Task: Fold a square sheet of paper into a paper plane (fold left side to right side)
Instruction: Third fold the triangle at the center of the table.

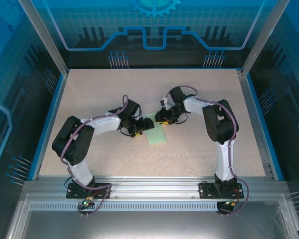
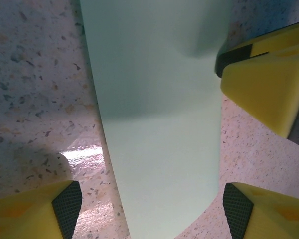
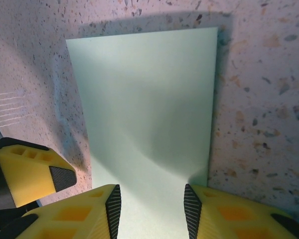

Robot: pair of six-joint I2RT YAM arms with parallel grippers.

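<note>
**Speckled desk, sheet lying doubled, both hands at its far end**

Blue panels wall in a speckled desk (image 1: 199,99). In the overhead view the square sheet of paper (image 1: 157,135) lies flat near the middle. It reads as a narrow upright rectangle, so I judge the left-to-right fold is already laid over. The left hand (image 1: 138,128) and right hand (image 1: 162,119) meet at its far end.

From the left wrist, the sheet (image 2: 159,124) runs up between the pads of the left hand (image 2: 152,206), which stands wide and holds nothing. A yellow finger of the right hand (image 2: 264,84) sits at the paper's edge.

From the right wrist, the right hand (image 3: 152,209) is partly open, with pale paper (image 3: 144,99) visible in the gap. Its tips may be pressing on the sheet, but contact is hard to make out. A finger of the left hand (image 3: 32,172) sits just beside the paper.

The step in hand looks like setting the crease. The next move calls for one hand pinning the doubled edges square while the other rubs along the fold.
</note>
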